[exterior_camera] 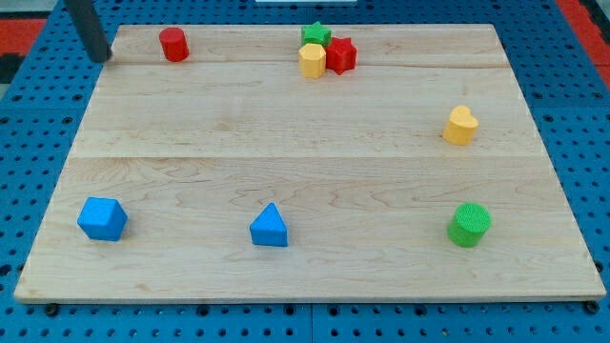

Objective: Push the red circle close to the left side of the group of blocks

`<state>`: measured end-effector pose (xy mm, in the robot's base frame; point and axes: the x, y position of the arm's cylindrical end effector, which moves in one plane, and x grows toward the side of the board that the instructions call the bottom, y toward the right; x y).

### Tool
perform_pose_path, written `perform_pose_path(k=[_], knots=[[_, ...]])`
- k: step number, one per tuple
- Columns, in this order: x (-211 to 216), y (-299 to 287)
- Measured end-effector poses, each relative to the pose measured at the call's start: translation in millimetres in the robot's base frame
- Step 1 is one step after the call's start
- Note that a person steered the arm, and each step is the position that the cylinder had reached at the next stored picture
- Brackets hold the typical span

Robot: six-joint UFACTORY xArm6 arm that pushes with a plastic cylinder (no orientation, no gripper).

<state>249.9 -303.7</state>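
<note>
My tip [101, 57] is sitting at the upper left of the frame, right at the top left corner of the wooden board [305, 181], with the dark rod rising out of the frame's top edge. The rod is ending in a plain point — there are no fingers on it to open or close, and it is holding nothing.

The red circle [173, 44] is standing near the board's top edge, just to the right of my tip and clearly apart from it. Well to its right, at the top centre of the frame, three blocks are huddling together in a group: a green star [315, 34] at the back, a yellow hexagon-like block [312, 60] at the front left, and a red star-shaped block [341, 54] at the front right, all touching or nearly touching. A bare stretch of board is lying between the red circle and this group.

Elsewhere, a yellow heart-shaped block [459, 125] is sitting alone at the right of the frame. Along the lower part of the board three more are spreading out, well apart — a blue cube-like block [102, 218] at lower left, a blue triangle [270, 227] at lower centre, and a green circle [469, 224] at lower right.
</note>
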Motion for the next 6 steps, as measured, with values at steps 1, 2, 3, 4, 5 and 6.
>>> perform_pose_path(k=[1,2,3,4,5,6], knots=[[-9.3,63.0],[-33.8,140.9],[-36.7,162.5],[-27.1,211.1],[-26.5,257.0],[9.0,191.2]])
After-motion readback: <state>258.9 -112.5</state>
